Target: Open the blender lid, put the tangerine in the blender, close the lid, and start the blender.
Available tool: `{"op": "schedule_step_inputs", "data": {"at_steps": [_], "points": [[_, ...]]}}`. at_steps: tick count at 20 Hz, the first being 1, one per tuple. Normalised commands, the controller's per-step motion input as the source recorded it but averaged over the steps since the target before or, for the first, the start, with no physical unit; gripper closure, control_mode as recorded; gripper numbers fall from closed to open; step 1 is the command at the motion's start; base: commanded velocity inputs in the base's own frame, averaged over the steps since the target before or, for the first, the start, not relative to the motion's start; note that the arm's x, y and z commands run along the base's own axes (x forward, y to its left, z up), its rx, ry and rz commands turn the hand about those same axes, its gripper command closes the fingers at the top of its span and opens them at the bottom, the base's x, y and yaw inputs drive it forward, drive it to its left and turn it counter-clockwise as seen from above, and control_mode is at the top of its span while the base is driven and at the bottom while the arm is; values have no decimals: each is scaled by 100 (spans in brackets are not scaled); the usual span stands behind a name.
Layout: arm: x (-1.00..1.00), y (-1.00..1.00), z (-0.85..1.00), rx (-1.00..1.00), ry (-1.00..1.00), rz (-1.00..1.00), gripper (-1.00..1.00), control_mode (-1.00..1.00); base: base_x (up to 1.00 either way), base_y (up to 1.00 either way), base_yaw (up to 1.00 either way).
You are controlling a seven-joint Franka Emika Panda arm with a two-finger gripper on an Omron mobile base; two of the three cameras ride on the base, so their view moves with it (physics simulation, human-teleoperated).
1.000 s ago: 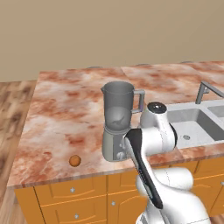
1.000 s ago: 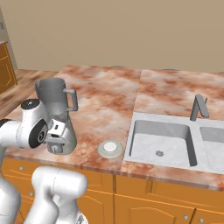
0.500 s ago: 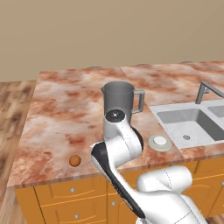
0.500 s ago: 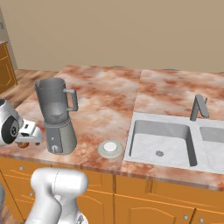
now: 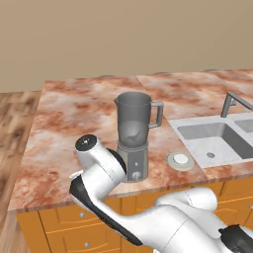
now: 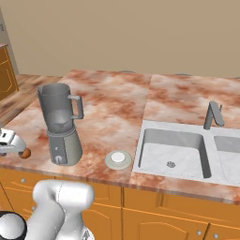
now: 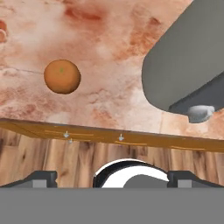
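The round, flat pale grey-beige blender lid (image 5: 179, 160) with its raised white cap is lying flat on the reddish marble surface (image 5: 79, 113), between the tall grey blender (image 5: 133, 134) with the see-through smoky jar and the steel sink (image 5: 216, 140); it is lying near the blender's base but not touching it. So the first step looks done, because the jar is standing open at the top, and in the right base view it looks like nothing is inside it. The small orange ball, the tangerine (image 7: 62, 76), is sitting on the surface near the front edge, off to the far side of the blender from the lid, and nothing is holding it. In the right base view the tangerine (image 6: 26, 153) is peeking out just beside a white part of the arm at the left edge. The end effector (image 7: 112, 177) is hanging out past the front edge of the surface, looking back at the fruit, with its two dark tips far apart, so it is spread wide and carrying nothing. Three jobs are waiting, I think: picking up the tangerine and dropping it in the jar, putting the lid back on, and turning the round knob (image 6: 58, 159) on the base
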Motion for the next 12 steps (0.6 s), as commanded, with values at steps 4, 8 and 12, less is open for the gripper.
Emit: {"op": "schedule_step_inputs", "data": {"at_steps": [4,8,12], "points": [[37,23,-24,0,6,0,-100,-100,0,0,0],[42,14,-29,0,1,1,-100,-100,0,0,0],[17,4,-39,0,0,0,-100,-100,0,0,0]]}}
